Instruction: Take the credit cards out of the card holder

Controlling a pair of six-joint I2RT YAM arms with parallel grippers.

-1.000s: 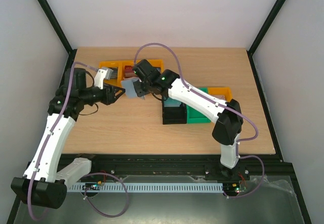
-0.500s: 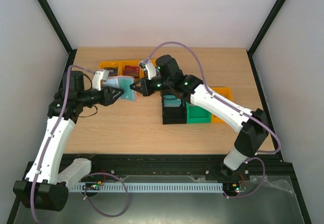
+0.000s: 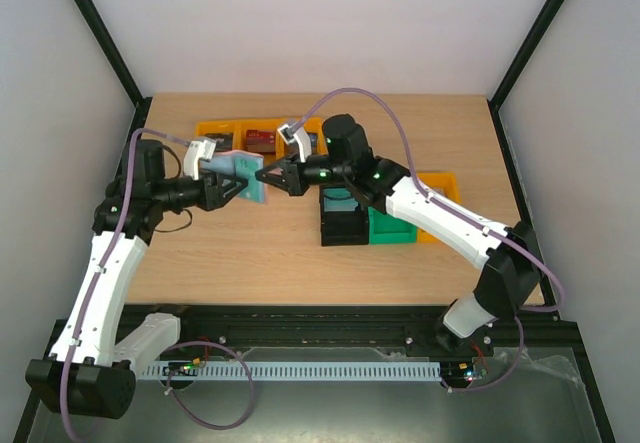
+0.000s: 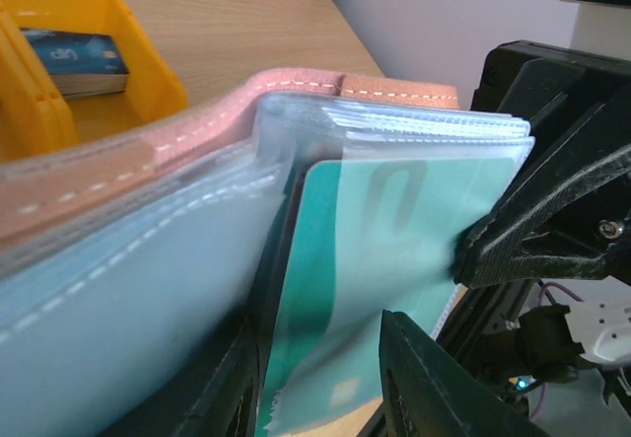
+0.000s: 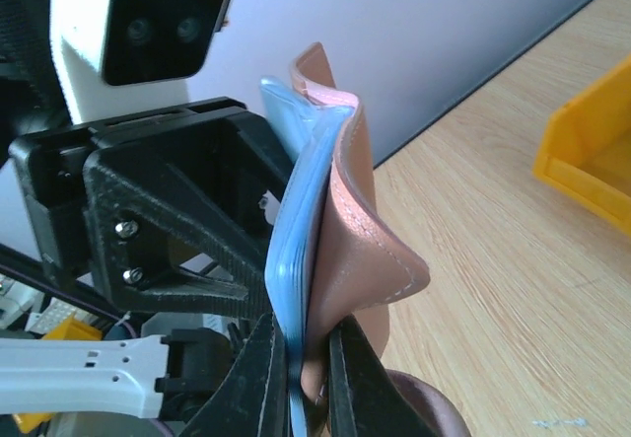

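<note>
The card holder (image 3: 243, 176) hangs in the air above the table's left half, reddish-brown outside and pale blue inside. My right gripper (image 3: 263, 175) is shut on its right edge; in the right wrist view the fingers (image 5: 266, 378) pinch the blue leaves and the brown cover (image 5: 345, 220) together. My left gripper (image 3: 236, 187) meets it from the left with its jaws open. In the left wrist view a teal credit card (image 4: 375, 259) inside a clear sleeve lies between the left fingers (image 4: 424, 378), and the other sleeves (image 4: 148, 250) fan out to the left.
Yellow bins (image 3: 215, 131) stand at the back left, one holding a stack of cards (image 4: 84, 57). A black bin (image 3: 345, 225), a green bin (image 3: 395, 225) and another yellow bin (image 3: 437, 181) sit right of centre under the right arm.
The right arm has turned its wrist and carried the card holder left, up to the left gripper. The holder's sleeves now sit between the left fingers. The left arm shifted only slightly.
</note>
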